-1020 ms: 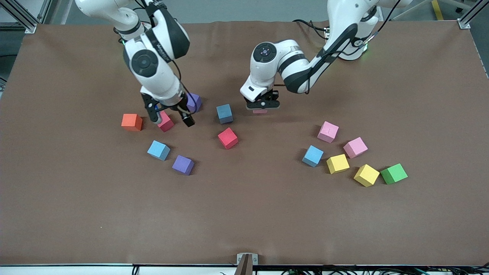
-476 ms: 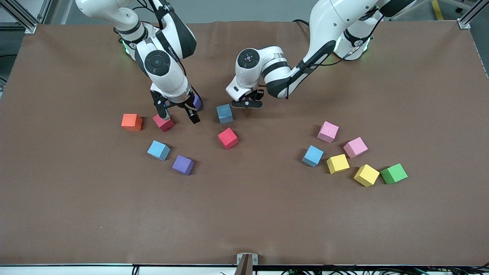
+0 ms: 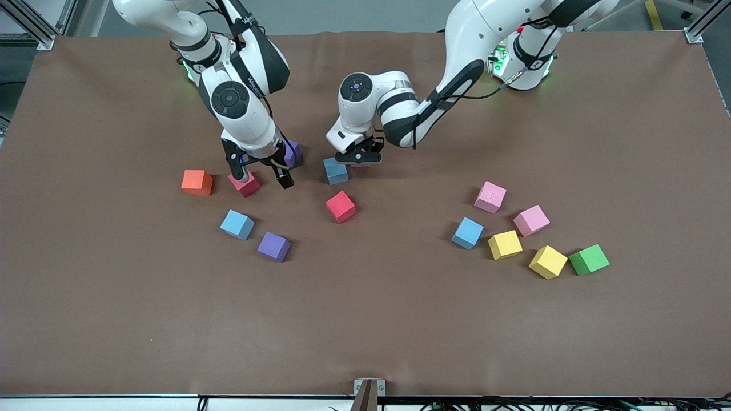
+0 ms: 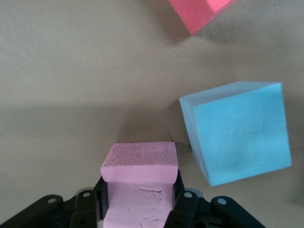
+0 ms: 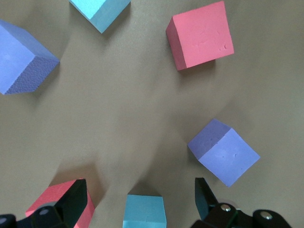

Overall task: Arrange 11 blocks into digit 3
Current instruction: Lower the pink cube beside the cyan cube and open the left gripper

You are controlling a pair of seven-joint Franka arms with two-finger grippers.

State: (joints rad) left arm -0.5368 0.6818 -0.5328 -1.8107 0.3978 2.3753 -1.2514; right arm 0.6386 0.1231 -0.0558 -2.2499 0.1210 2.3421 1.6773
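Note:
My left gripper (image 3: 358, 158) (image 4: 139, 185) is shut on a pink block (image 4: 138, 156), held low right beside a light blue block (image 3: 336, 170) (image 4: 237, 135). My right gripper (image 3: 260, 179) (image 5: 140, 190) hangs open over bare table with nothing in it, between a red-pink block (image 3: 245, 184) (image 5: 59, 202) and a purple block (image 3: 291, 153) (image 5: 19, 59). Loose blocks lie nearer the front camera: red (image 3: 341, 206), light blue (image 3: 237, 224), purple (image 3: 273, 246). Toward the left arm's end sit two pink (image 3: 490, 197), a light blue (image 3: 468, 233) and two yellow blocks (image 3: 505, 244). No digit 3 shows.
An orange cube (image 3: 197, 182) lies beside the red-pink block, toward the right arm's end. A green cube (image 3: 589, 259) sits next to the yellow blocks. The brown mat (image 3: 365, 325) stretches bare toward the front camera.
My left gripper has carried the pink block toward the right arm's end, down beside the light blue block. My right gripper shifted only slightly and stayed open.

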